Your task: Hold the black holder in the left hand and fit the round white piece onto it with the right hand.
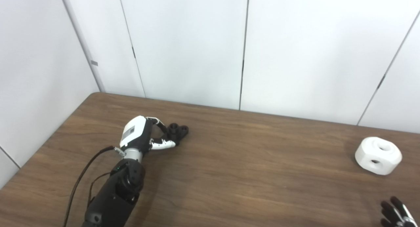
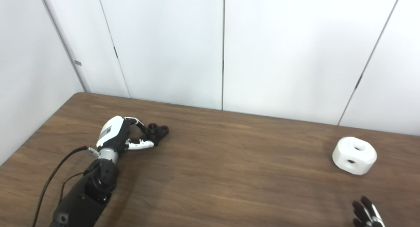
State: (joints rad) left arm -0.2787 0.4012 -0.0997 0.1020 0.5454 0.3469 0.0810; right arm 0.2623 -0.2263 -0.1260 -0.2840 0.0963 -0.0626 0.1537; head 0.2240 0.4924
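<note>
The black holder [image 1: 178, 131] lies on the brown table [image 1: 249, 174] at the left, with two short tubes pointing up. My left hand [image 1: 144, 135] reaches it from the near side. The fingers curl over its near end and the thumb presses from below, so the hand is closed on it while it rests on the table. The round white piece [image 1: 378, 155], with a hole on top and one in its side, stands alone at the far right. Only the fingertips of my right hand [image 1: 395, 213] show at the bottom right corner, spread and empty, well short of the white piece.
White wall panels [image 1: 197, 50] stand close behind the table's far edge and along its left side. A black cable [image 1: 80, 174] runs beside my left forearm. Bare wood lies between the holder and the white piece.
</note>
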